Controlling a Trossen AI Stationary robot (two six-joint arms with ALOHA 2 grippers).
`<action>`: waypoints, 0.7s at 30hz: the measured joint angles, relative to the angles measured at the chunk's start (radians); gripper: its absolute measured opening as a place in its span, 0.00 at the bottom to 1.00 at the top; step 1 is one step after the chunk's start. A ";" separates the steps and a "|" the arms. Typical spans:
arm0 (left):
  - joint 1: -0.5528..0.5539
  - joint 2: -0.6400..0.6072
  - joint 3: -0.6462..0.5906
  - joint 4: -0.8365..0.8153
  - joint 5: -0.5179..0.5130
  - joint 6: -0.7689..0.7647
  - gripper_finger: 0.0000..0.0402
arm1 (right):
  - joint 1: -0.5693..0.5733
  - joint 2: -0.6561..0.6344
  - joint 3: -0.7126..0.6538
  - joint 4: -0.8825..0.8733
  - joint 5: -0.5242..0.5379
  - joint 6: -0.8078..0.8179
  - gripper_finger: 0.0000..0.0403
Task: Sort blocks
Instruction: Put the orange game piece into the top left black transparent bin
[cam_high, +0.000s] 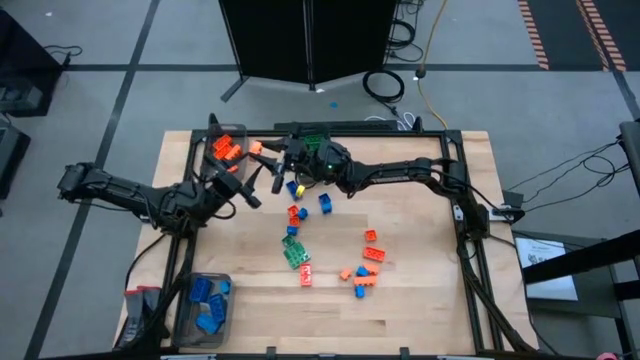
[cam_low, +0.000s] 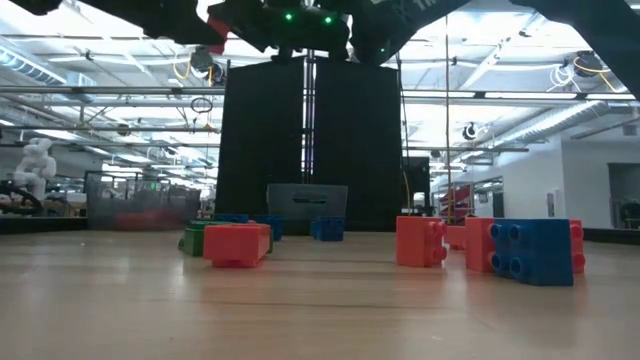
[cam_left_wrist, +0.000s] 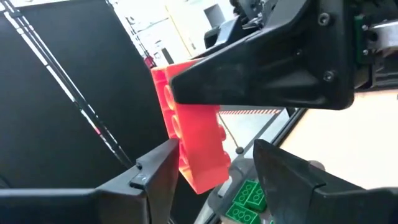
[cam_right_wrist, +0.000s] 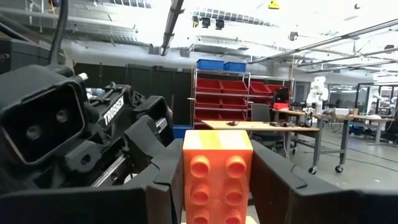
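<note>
A: High view: both arms meet at ten o'clock; loose blocks (cam_high: 297, 250) lie at centre.
B: Right gripper (cam_right_wrist: 217, 186) clamps an orange brick (cam_right_wrist: 217, 175); left gripper (cam_left_wrist: 214, 180) gapes around it. Close squarely before the right lets go.

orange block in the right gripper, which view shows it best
The right wrist view: the orange block fills the middle, studs facing the camera, clamped between the right gripper's fingers. The left wrist view shows it side-on, the high view a speck, the low view only a sliver.

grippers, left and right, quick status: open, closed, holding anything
Left gripper: fingers open on either side of the orange block, not yet closed on it.
Right gripper: shut on that orange block, held up near the bins.
</note>
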 joint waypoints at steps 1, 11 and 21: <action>0.000 0.002 0.000 -0.002 0.000 0.000 0.51 | 0.000 0.000 0.000 0.000 0.000 0.000 0.30; 0.012 0.004 0.000 0.020 -0.008 0.000 0.50 | 0.001 0.000 0.000 0.003 -0.006 0.019 0.30; 0.040 0.003 0.000 0.023 0.001 -0.009 0.21 | 0.000 0.000 0.000 0.000 -0.004 0.033 0.30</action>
